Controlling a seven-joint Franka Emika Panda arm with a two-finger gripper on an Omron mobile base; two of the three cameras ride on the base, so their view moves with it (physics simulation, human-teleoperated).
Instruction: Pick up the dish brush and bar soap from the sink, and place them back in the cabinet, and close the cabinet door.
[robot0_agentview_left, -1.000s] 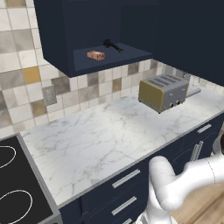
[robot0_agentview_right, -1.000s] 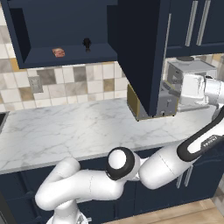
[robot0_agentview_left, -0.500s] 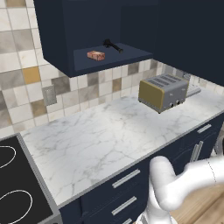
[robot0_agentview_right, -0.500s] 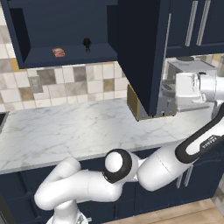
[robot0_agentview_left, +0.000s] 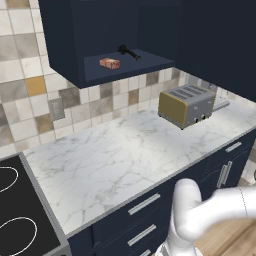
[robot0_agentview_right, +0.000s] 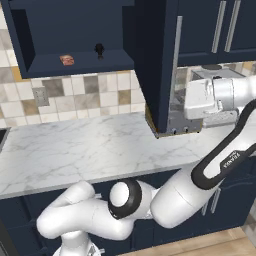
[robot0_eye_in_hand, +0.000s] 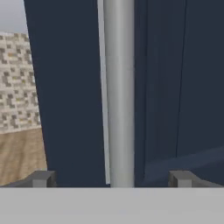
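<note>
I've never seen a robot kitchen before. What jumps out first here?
The white arm's open gripper faces the long silver bar handle of the open navy cabinet door. Inside the navy wall cabinet, a small orange-tan bar soap and black dish brush lie on the shelf.

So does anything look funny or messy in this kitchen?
Nothing is spilled or broken. The cabinet door stands wide open over the counter, with the bar soap and dish brush on its shelf. The open gripper faces the handle.
</note>
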